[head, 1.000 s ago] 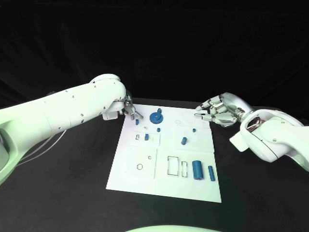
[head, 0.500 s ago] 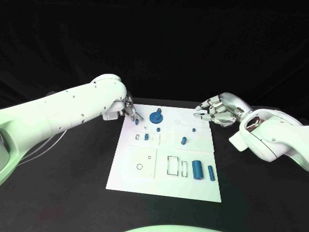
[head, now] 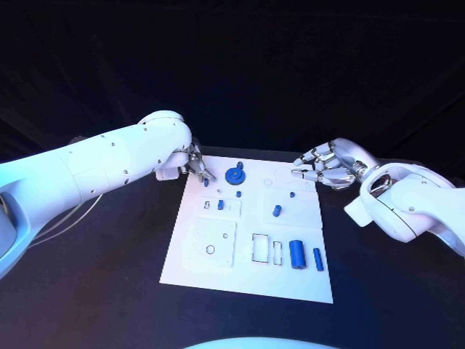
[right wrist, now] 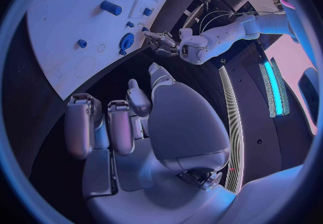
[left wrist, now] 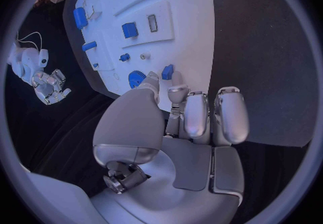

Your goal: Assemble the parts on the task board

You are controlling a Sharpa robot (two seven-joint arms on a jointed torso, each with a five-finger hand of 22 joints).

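The white task board (head: 206,263) lies in the middle of the black table. My left hand (head: 195,164) reaches over its far left corner; thumb and a finger hover by a small blue part (head: 205,182), which stands at the board's edge (left wrist: 167,71). Right beside it sits a blue gear (head: 235,175) (left wrist: 137,78). My right hand (head: 328,169) hovers at the board's far right corner with its fingers curled in and nothing in them. The right wrist view shows the board (right wrist: 64,35), the gear (right wrist: 126,41) and my left hand (right wrist: 164,41) beyond it.
Several small blue pegs (head: 277,211) stand mid-board. Two blue cylinders (head: 296,254) lie by a rectangular outline near the front right. A ring outline (head: 210,250) marks the front left. Black table surrounds the board.
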